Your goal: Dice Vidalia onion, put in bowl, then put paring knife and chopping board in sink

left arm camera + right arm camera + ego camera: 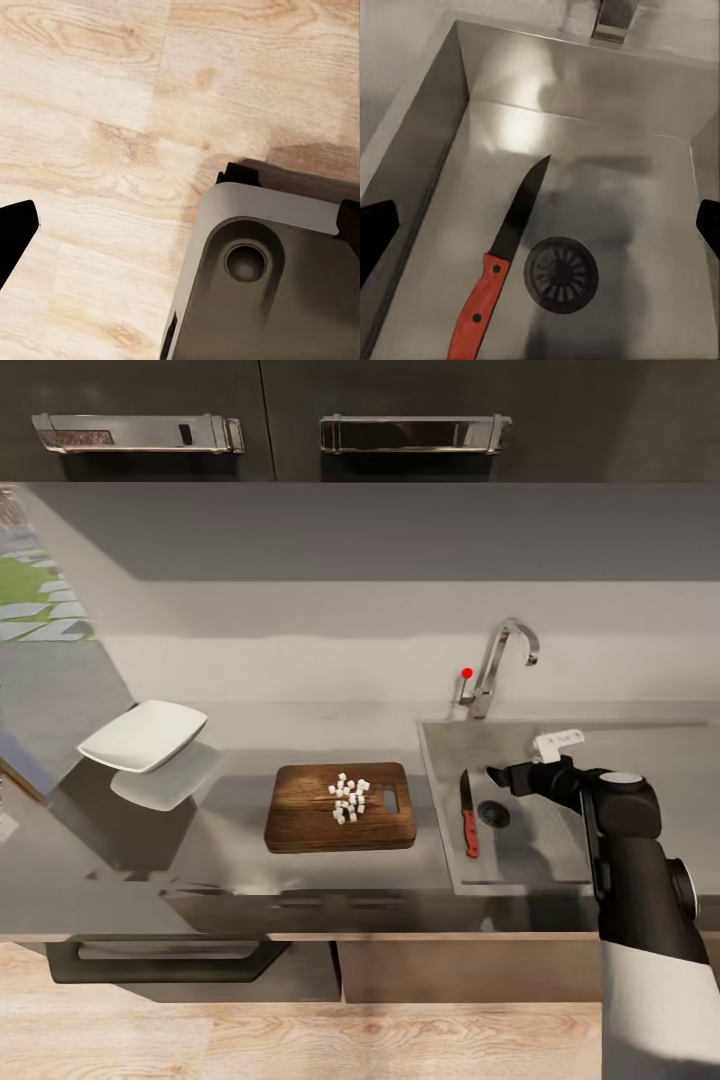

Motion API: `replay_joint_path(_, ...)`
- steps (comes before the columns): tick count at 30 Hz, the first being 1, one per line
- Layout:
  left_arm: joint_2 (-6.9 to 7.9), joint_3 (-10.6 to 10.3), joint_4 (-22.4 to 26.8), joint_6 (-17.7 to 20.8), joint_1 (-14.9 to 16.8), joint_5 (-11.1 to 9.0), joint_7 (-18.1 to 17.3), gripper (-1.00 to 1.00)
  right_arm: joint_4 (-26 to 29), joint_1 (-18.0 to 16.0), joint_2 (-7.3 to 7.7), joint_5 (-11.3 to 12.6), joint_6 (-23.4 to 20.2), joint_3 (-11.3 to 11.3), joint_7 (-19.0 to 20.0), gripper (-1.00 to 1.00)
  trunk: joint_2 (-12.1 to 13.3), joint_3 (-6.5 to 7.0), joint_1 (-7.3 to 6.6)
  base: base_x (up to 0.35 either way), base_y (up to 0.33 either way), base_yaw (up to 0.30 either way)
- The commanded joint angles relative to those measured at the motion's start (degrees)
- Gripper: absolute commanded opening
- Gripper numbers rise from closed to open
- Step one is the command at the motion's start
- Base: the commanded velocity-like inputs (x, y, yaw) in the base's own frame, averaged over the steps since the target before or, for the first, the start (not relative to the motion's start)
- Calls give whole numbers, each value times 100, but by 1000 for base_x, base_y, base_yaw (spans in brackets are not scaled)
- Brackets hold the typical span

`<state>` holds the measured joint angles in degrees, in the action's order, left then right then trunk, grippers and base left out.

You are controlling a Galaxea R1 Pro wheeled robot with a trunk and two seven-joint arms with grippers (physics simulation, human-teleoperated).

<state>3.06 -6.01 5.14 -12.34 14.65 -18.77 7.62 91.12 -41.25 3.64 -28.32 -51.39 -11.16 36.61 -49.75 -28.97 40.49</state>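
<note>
paring knife (502, 259) handle cut off, fingers (375, 232) edge-cropped

The glossy grey table (240, 840) carries a shallow white squarish bowl (143, 736) toward its left end and, well apart from it, a dark brown chopping board (341, 807) lying flat just beside the sink (520, 865), its oval handle slot at the end nearer the basin. A loose heap of small white onion dice (349, 798) sits on the board. On the steel floor of the sink, the paring knife (499, 259) lies flat just beside the round dark drain (560, 270).
</note>
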Motion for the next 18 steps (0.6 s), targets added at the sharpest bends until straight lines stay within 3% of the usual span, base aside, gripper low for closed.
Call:
replay_joint_path(1, 1, -50, -3, -14, 3, -39, 20, 100, 21, -5, -5, -61, -40, -2, 61, 100, -4, -6, 1, 0, 218, 0)
replay_joint_path(18, 1, -50, -4, -5, 3, -35, 19, 100, 47, -5, -10, -59, -76, 17, 74, 100, -4, -6, 1, 0, 286, 0)
